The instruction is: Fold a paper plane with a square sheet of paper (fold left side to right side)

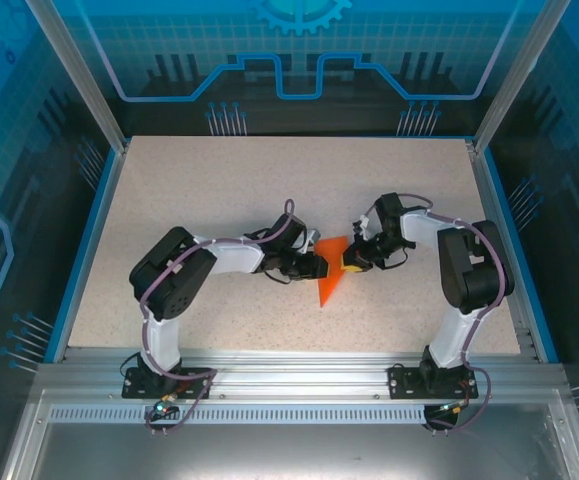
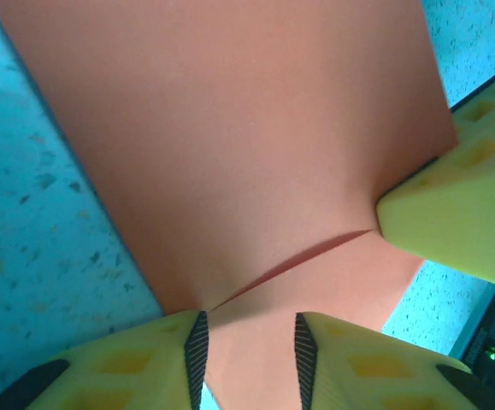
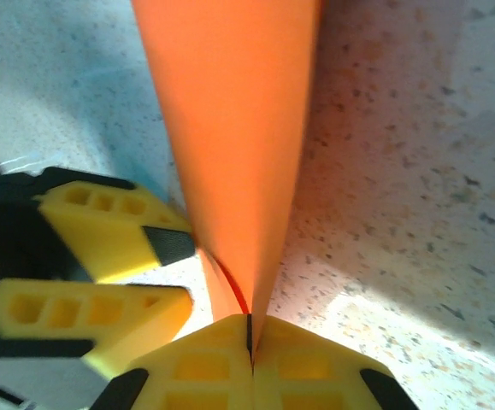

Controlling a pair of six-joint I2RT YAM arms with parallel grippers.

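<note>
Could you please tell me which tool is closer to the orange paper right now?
Right. The right tool is shut on the paper, so it touches it. The left tool sits opposite, its fingers apart around the paper's edge; contact is unclear.

An orange paper point(image 1: 332, 283) lies in the middle of the counter point(image 1: 219, 180) as a narrow triangle, tip pointing near. The left tool point(image 1: 318, 266) sits at its left edge; the right tool point(image 1: 351, 260) seems to pinch its far right corner.
</note>
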